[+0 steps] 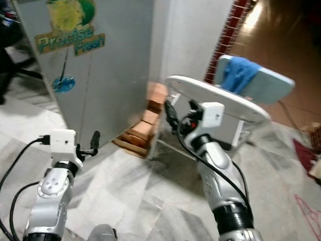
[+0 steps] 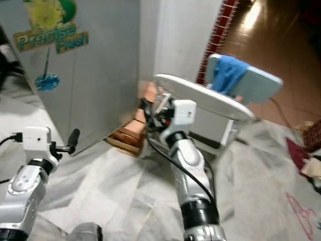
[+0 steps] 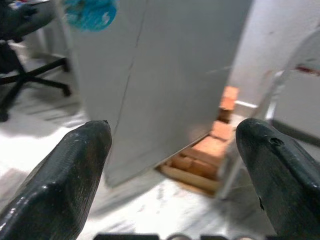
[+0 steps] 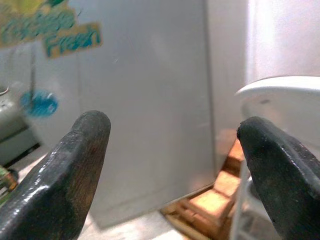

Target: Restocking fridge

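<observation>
Left gripper [image 3: 172, 165] fingers spread before fridge [image 1: 98, 66]; bricks [image 3: 210, 150], probably, beneath.

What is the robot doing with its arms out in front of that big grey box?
The robot is standing on a marble floor facing a grey metal fridge with a "Precise Fresh" sticker. Both arms are raised toward it, but neither is holding anything. The left gripper is open near the fridge's lower corner, and the right gripper is open too, close to a white plastic chair with a blue cloth behind it. The fridge door looks closed, so no restocking has begun.
</observation>
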Tool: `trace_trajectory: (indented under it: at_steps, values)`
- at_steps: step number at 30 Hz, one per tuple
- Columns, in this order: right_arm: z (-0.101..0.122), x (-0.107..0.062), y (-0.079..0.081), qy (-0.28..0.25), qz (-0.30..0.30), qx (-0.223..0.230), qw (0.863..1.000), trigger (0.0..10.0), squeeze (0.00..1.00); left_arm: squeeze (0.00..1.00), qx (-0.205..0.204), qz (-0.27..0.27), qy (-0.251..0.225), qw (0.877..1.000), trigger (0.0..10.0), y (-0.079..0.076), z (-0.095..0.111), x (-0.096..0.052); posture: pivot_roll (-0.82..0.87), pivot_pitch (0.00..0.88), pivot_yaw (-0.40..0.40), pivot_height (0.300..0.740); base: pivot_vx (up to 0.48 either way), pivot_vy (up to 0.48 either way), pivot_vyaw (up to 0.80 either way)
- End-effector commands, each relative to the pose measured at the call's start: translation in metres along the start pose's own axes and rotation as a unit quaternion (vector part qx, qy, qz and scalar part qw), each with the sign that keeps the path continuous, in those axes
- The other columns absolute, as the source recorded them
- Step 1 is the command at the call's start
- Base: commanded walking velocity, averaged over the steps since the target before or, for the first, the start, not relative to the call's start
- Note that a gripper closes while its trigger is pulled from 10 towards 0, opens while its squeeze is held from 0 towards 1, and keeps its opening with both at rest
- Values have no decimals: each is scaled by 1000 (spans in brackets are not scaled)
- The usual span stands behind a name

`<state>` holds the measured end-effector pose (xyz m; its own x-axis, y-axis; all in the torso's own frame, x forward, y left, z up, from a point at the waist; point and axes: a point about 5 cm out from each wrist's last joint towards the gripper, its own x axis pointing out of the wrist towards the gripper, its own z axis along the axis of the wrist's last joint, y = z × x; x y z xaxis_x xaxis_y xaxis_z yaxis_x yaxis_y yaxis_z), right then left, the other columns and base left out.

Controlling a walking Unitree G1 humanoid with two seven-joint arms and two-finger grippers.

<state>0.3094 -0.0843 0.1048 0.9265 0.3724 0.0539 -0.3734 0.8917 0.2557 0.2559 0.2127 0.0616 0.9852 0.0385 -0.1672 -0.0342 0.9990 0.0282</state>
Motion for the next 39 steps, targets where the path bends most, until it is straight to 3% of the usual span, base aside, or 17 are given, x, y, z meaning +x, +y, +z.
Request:
trace_trajectory:
  at_steps: [1, 10, 18, 29, 39]
  values:
    - [3, -4, -2, -4, -5, -10, 1000, 10000, 0, 0, 13, -1, -10, 1000, 10000, -1, 5, 3, 24, 64, -67, 740, 0, 480, 0]
    - [12, -13, -19, -6, -38, -38, 999, 10000, 0, 0, 28, -13, -25, 999, 10000, -1, 23, 5, 27, 86, -53, 740, 0, 473, 0]
    - [3, -27, -33, 5, -84, -46, 995, 10000, 0, 0, 16, -19, -24, 999, 10000, -5, 20, 4, 18, 52, -57, 740, 0, 467, 0]
    - [14, -24, -41, -12, -111, -57, 992, 10000, 0, 0, 9, -42, -34, 999, 10000, -13, 22, 10, -20, 21, -39, 740, 0, 467, -800]
    - [13, -42, -58, -12, -154, -71, 985, 10000, 0, 0, -1, -36, -36, 999, 10000, -9, 18, 6, -31, 25, -35, 740, 0, 480, -800]
